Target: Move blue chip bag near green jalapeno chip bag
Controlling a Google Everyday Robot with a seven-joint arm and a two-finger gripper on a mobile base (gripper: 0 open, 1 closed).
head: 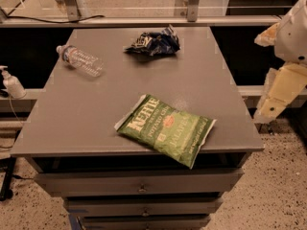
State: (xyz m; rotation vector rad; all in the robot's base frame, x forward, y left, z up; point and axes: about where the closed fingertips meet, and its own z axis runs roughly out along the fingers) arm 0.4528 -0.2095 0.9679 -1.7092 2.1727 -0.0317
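The blue chip bag (153,42) is a small, wrinkled navy bag lying at the far middle of the grey table (96,114). The green jalapeno chip bag (165,129) is large and flat, lying near the table's front edge, right of centre. The two bags are far apart. My gripper (279,91), with white and cream parts, hangs off the table's right side, level with the middle of that side. It is well away from both bags and touches nothing.
A clear plastic water bottle (79,61) lies on its side at the table's far left. A spray bottle (10,83) stands on a ledge left of the table. Drawers (141,183) are below the tabletop. A rail runs behind.
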